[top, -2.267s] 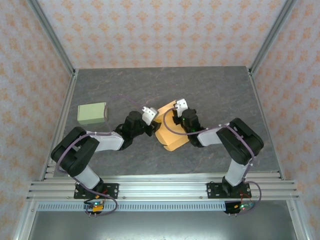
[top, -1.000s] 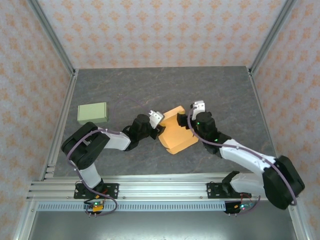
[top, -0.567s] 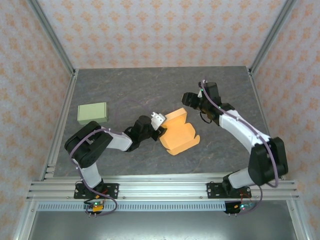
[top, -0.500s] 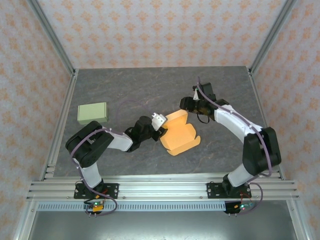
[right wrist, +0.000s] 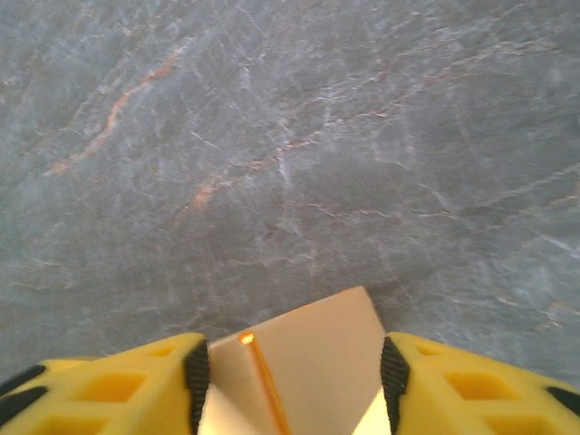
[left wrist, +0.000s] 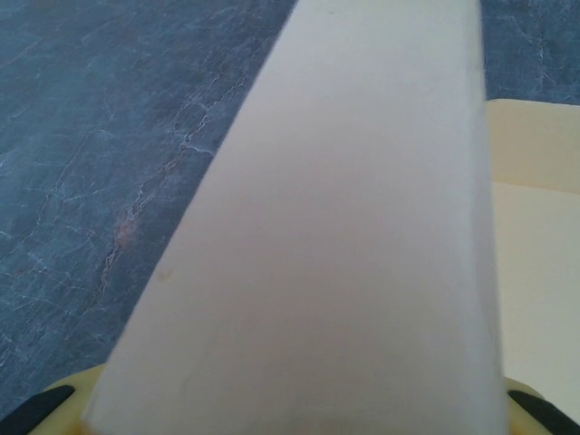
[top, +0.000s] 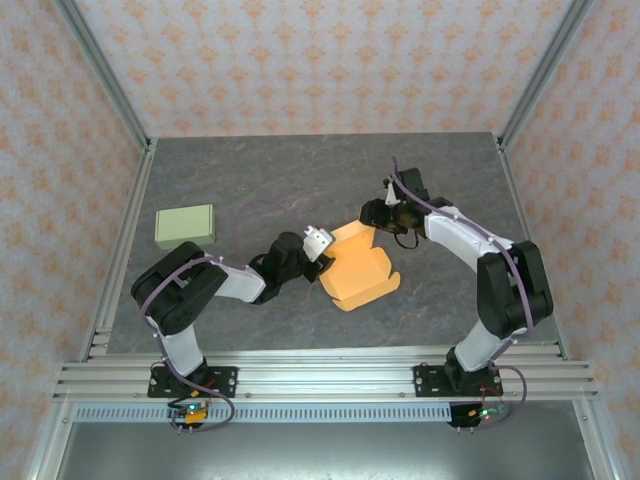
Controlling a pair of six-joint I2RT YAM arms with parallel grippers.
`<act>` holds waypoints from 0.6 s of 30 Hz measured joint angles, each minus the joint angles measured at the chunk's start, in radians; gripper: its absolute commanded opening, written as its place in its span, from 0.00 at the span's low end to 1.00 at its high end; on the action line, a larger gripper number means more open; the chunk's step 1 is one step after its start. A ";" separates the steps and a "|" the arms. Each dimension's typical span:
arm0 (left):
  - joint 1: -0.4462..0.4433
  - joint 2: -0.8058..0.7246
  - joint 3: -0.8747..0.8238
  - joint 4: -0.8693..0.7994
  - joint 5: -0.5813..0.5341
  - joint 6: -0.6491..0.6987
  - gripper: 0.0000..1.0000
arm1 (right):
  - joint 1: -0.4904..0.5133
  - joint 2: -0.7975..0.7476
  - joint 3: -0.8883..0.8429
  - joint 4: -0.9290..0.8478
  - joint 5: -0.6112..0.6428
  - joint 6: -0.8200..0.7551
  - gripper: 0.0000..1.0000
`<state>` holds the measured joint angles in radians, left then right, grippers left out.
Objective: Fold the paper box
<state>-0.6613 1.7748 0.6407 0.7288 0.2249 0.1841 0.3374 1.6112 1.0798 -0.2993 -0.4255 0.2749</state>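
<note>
The orange paper box (top: 362, 272) lies open at the table's middle, with raised walls and a flap at its near right. My left gripper (top: 320, 250) is at the box's left edge. In the left wrist view a pale box wall (left wrist: 362, 227) lies across the wide gap between the fingertips (left wrist: 41, 408), and this gripper (left wrist: 290, 419) is closed on it. My right gripper (top: 375, 215) is at the box's far corner. In the right wrist view it (right wrist: 292, 381) is open, with a creased corner flap (right wrist: 313, 358) between both black pads (right wrist: 197, 381).
A pale green closed box (top: 185, 227) sits at the left of the grey stone-patterned table (top: 300, 170). Metal frame posts and patterned walls border the table. Bare table lies behind and to the right of the orange box.
The right arm let go of the box's near side, swung out to the far right, then came back onto the far corner flap. The box shifted slightly right; the left gripper stayed at its edge.
</note>
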 measured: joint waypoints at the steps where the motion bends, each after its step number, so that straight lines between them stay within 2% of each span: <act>1: 0.000 0.000 0.000 0.000 -0.001 -0.002 0.22 | -0.001 -0.024 -0.021 0.001 0.015 -0.010 0.69; 5: 0.001 -0.006 0.044 -0.079 0.009 -0.042 0.18 | -0.008 -0.182 -0.150 0.066 0.062 -0.113 0.72; 10: 0.008 -0.060 0.114 -0.235 0.048 -0.158 0.19 | -0.011 -0.335 -0.348 0.307 0.052 -0.309 0.71; 14: 0.031 -0.072 0.164 -0.311 0.093 -0.302 0.18 | -0.011 -0.340 -0.491 0.515 0.027 -0.435 0.67; 18: 0.040 -0.072 0.192 -0.383 0.143 -0.441 0.18 | -0.004 -0.293 -0.504 0.637 0.037 -0.530 0.62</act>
<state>-0.6216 1.7023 0.8326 0.3458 0.3679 -0.2569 0.3336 1.3178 0.5755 0.3382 -0.3882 -0.2554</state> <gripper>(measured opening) 0.406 0.650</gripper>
